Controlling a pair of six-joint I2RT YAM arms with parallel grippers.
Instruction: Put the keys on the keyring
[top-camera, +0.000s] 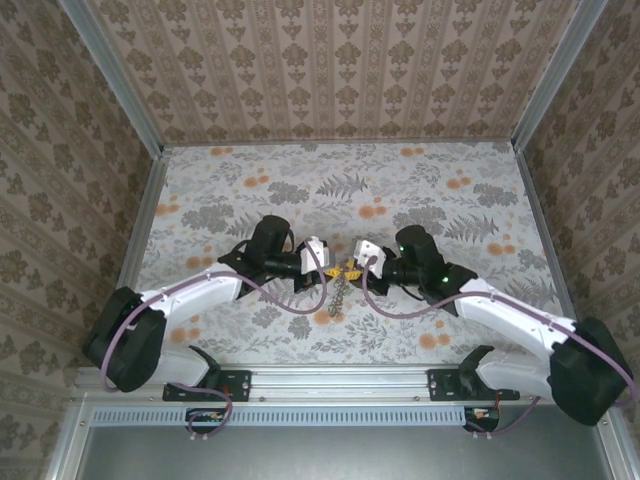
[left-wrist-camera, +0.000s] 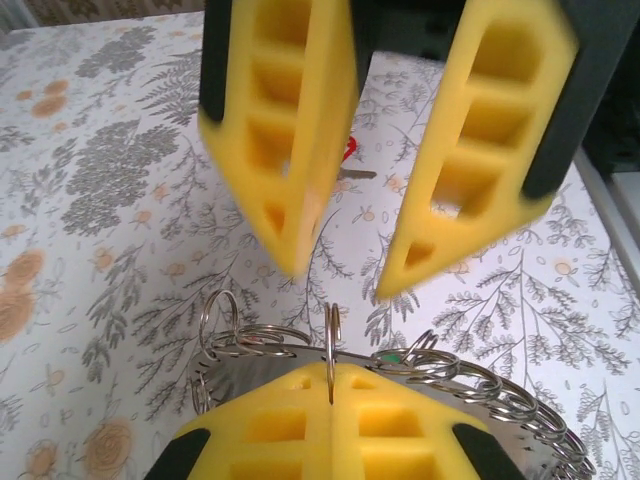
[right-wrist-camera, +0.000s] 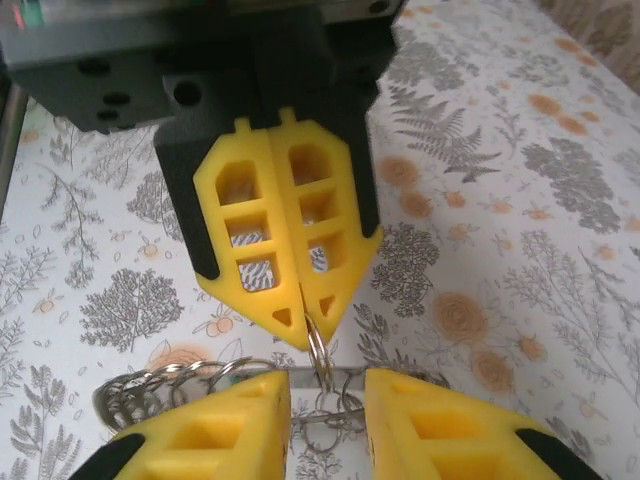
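Yellow left pincer (left-wrist-camera: 331, 372) clamps wire ring (left-wrist-camera: 331, 335); right pincer (left-wrist-camera: 345, 278) parted.

My gripper (right-wrist-camera: 328, 400) sits at 6 o'clock, its two yellow foam fingers (right-wrist-camera: 215, 430) parted with a clear gap between them. From 12 o'clock the other arm's black gripper with yellow latticed fingers (right-wrist-camera: 303, 325) points down at me, tips pressed together. They pinch a thin silver wire split ring (right-wrist-camera: 318, 352) that stands upright and hangs into my gap. There it meets a flat grey metal strip (right-wrist-camera: 300, 376) lying crosswise, but I cannot tell whether they are linked. At 8 o'clock a bunch of silver wire loops (right-wrist-camera: 160, 388) hangs beside my left finger, above the grey-and-orange floral tabletop (right-wrist-camera: 520, 200).
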